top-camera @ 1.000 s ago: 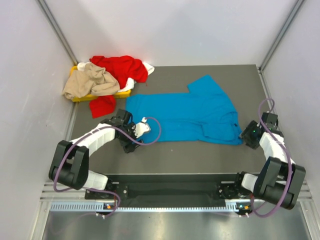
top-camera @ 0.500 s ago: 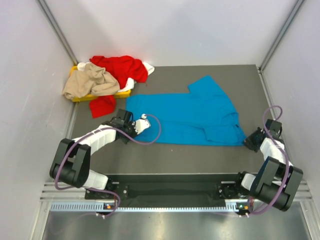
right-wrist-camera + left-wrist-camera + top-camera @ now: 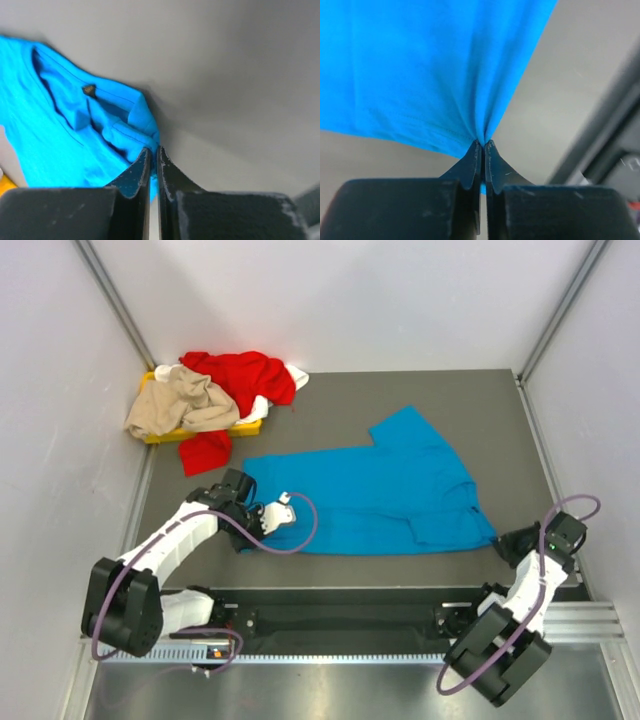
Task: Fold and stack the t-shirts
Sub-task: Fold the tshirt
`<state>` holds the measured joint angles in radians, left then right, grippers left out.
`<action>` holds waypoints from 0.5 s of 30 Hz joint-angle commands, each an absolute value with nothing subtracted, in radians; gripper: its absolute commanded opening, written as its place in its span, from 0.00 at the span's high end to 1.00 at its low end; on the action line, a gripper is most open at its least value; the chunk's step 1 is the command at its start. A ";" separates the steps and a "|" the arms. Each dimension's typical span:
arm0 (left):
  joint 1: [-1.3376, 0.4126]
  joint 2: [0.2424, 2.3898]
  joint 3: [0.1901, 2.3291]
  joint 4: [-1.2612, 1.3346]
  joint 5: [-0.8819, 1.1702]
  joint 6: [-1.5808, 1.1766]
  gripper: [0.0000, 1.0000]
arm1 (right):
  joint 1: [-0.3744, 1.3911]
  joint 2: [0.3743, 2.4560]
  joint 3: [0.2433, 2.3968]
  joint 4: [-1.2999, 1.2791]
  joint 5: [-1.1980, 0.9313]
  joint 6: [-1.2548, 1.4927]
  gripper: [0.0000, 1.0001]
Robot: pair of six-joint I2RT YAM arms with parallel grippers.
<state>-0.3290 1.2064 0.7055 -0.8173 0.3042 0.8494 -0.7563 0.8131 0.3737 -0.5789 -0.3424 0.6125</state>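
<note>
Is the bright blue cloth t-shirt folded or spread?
Partly folded: the bright blue cloth t-shirt has its near side folded in, left gripper and right gripper pinching opposite ends.

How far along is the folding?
One side of the blue t-shirt is folded in; nothing is stacked yet. In hand: the bright blue cloth t-shirt lies partly folded, the left gripper and right gripper each shut on an edge. Left: the red shirt, beige shirt and white shirt heaped on the yellow tray.

Right gripper (image 3: 153, 150) pinching blue t-shirt (image 3: 65, 135)
2 black fingers (image 3: 141, 167) pressed together on a bunched fold near the collar; cloth spreads left over the grey table (image 3: 225, 75); small brown mark (image 3: 89, 90) at neckline.
</note>
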 commanded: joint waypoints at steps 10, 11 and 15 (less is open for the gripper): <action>-0.180 1.273 0.946 -0.648 0.249 0.587 0.01 | -0.737 0.784 0.595 -0.459 -0.352 0.531 0.25; -0.110 1.308 0.984 -0.585 0.232 0.516 0.03 | -0.692 0.835 0.639 -0.348 -0.426 0.511 0.28; -0.040 1.514 1.188 -0.489 0.158 0.304 0.15 | -0.332 1.058 0.911 -0.351 -0.223 0.289 0.26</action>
